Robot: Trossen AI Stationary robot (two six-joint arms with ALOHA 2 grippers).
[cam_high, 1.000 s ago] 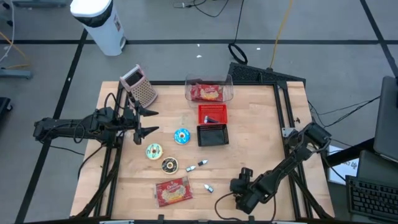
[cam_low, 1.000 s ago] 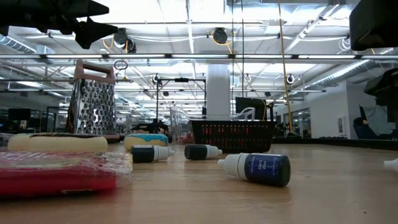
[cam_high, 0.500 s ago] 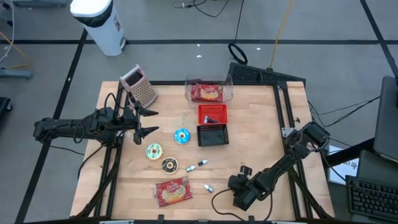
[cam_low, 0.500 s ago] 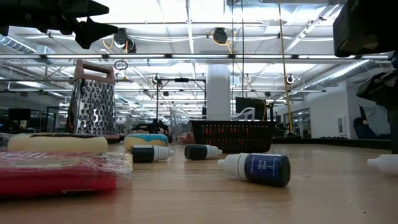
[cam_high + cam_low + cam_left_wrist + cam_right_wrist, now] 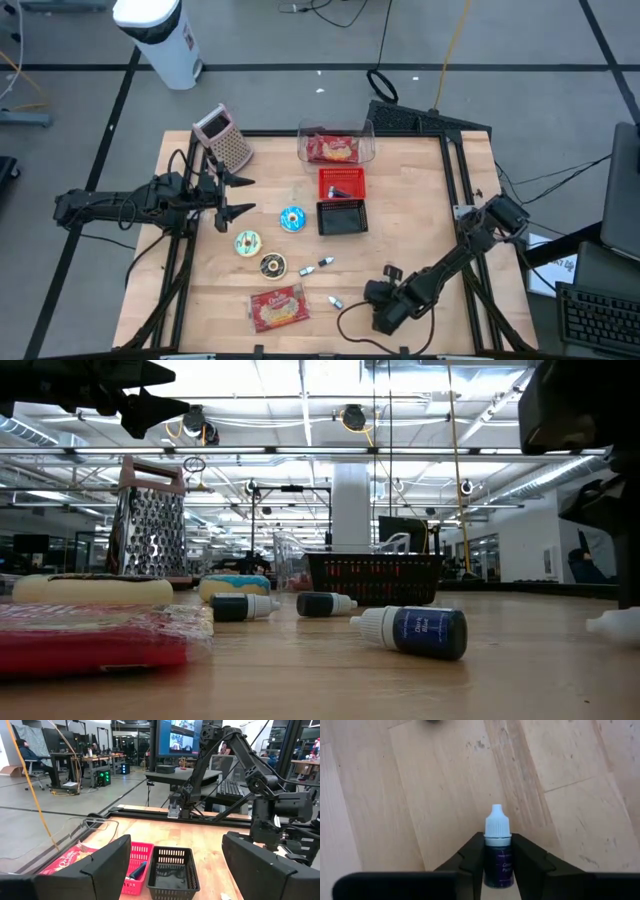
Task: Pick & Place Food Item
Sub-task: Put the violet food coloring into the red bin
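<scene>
From my right wrist view, the right end effector (image 5: pixel 497 857) pinches a small dark dropper bottle with a white cap (image 5: pixel 497 851), a grip the overhead view hides under the arm. It sits near the front edge of the wooden counter (image 5: pixel 420 220). The counter around it is bare. The left end effector (image 5: pixel 240 196) is spread, far left.

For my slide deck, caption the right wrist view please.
Right gripper shut on a small dropper bottle above the wooden table.
</scene>
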